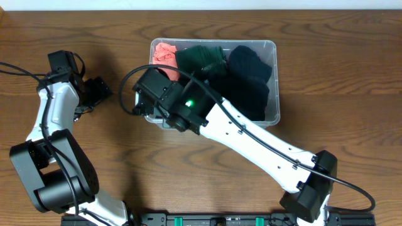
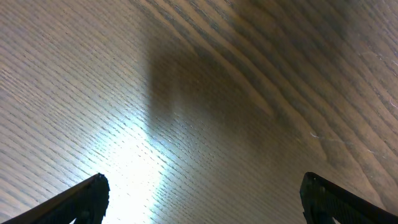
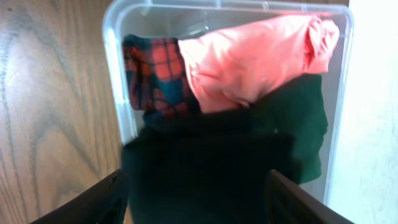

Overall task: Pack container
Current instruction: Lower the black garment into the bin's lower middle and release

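The clear plastic container (image 1: 276, 75) stands at the table's middle back, and its rim shows in the right wrist view (image 3: 112, 74). It holds a pink garment (image 1: 164, 51) (image 3: 249, 62), a dark green one (image 1: 201, 58) (image 3: 308, 118), dark navy ones (image 1: 251, 75) and a red and blue plaid one (image 3: 155, 74). My right gripper (image 1: 151, 85) (image 3: 196, 193) is over the container's front left corner, its fingers closing on a bulky dark garment (image 3: 205, 162) that overlaps the rim. My left gripper (image 1: 100, 91) (image 2: 202, 199) is open and empty over bare wood, left of the container.
The wooden table (image 1: 339, 75) lies around the container. My right arm (image 1: 251, 141) runs diagonally from the front right to the container. A black cable (image 1: 19, 69) loops at the far left.
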`<state>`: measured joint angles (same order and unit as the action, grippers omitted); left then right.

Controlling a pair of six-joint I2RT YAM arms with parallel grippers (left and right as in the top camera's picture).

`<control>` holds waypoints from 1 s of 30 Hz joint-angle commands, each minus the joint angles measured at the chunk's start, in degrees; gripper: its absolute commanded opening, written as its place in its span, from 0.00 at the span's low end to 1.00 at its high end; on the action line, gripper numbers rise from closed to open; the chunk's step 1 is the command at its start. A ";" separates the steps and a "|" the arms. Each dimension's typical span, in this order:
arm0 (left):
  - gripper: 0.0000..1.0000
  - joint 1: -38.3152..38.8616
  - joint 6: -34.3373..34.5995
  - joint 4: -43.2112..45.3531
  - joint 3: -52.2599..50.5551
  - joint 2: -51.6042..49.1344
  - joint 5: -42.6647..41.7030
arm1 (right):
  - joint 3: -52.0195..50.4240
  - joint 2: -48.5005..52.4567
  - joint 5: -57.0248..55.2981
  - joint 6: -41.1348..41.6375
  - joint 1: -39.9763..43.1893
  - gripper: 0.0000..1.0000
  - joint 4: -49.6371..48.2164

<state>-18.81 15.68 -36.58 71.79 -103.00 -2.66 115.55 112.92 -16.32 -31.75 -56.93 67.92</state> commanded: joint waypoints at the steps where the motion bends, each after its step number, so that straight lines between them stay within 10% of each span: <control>1: 0.98 -0.13 0.52 -0.07 -0.33 -0.35 0.15 | 1.49 -0.90 0.28 0.96 -0.94 0.63 0.00; 11: 0.98 -0.13 0.52 -0.07 -0.33 -0.35 0.15 | 5.73 -1.90 -2.29 16.81 5.79 0.03 -5.33; 30: 0.98 -0.13 0.52 -0.07 -0.33 -0.35 0.15 | 2.29 6.75 20.13 27.06 18.29 0.01 1.79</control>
<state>-18.81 15.68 -36.58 71.79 -103.00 -2.66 119.17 116.42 -0.12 -6.59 -38.17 69.41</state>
